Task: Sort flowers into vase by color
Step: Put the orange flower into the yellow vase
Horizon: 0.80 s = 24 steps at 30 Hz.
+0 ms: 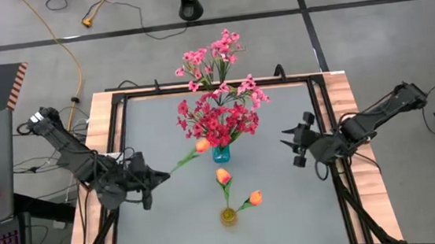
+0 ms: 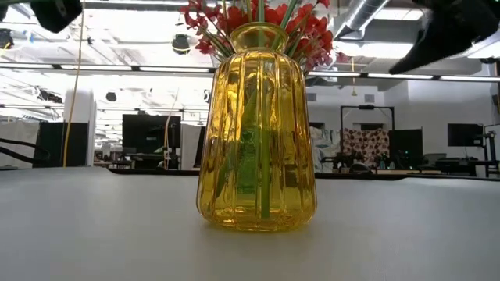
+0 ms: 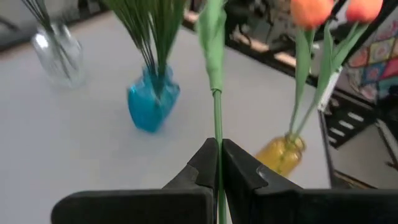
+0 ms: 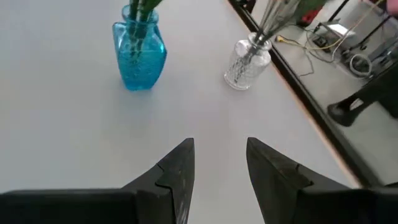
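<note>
My left gripper hovers over the table's left side, shut on the stem of an orange tulip whose bud hangs beside the blue vase of red flowers. The yellow vase near the front holds two orange tulips by their stems. A clear vase at the far side holds pink flowers. My right gripper hangs open over the table's right side, with nothing between its fingers. My left gripper pinches the tulip's green stem between its two fingers, on the stem's lower part. The fingers come from the table's left, slanting a little downward. The stem sticks out beyond the fingertips toward the blue vase, and the flower is lifted clear of the table.
The yellow vase fills the middle of the low view. A black frame and wooden strips border the grey tabletop. Open tabletop lies on either side of the vases. Cables and a stand's foot lie on the floor beyond.
</note>
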Available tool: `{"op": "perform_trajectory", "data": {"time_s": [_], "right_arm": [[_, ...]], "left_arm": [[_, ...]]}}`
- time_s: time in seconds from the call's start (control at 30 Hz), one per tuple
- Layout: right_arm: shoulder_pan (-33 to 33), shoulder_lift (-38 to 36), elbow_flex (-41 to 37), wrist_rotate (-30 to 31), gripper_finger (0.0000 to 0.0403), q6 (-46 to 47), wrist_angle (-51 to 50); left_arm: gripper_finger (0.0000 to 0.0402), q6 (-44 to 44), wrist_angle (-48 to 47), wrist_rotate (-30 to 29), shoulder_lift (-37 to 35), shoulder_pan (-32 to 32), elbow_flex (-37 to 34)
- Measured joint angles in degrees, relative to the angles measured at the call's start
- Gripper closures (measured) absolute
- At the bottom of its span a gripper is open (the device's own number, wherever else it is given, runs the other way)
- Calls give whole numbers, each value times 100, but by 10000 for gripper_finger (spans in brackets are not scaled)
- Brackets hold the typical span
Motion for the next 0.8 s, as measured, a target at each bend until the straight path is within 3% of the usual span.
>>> {"op": "perform_trajectory", "data": {"time_s": [0.2, 0.43, 0.63, 0.8], "right_arm": [[0, -749, -901, -6, 232, 68, 1074], [-128, -1308, -1558, -98, 232, -339, 1685], [-574, -1832, -1925, -1123, 232, -1006, 2127], [-1004, -2278, -2080, -1401, 232, -1340, 2124]], "left_arm": [[401, 972, 746, -724, 121, -113, 0], [401, 2927, 2810, -826, 844, -112, 0], [401, 4420, 4777, 48, 1543, -3, 0], [401, 5330, 6096, 1198, 2152, 324, 0]]}}
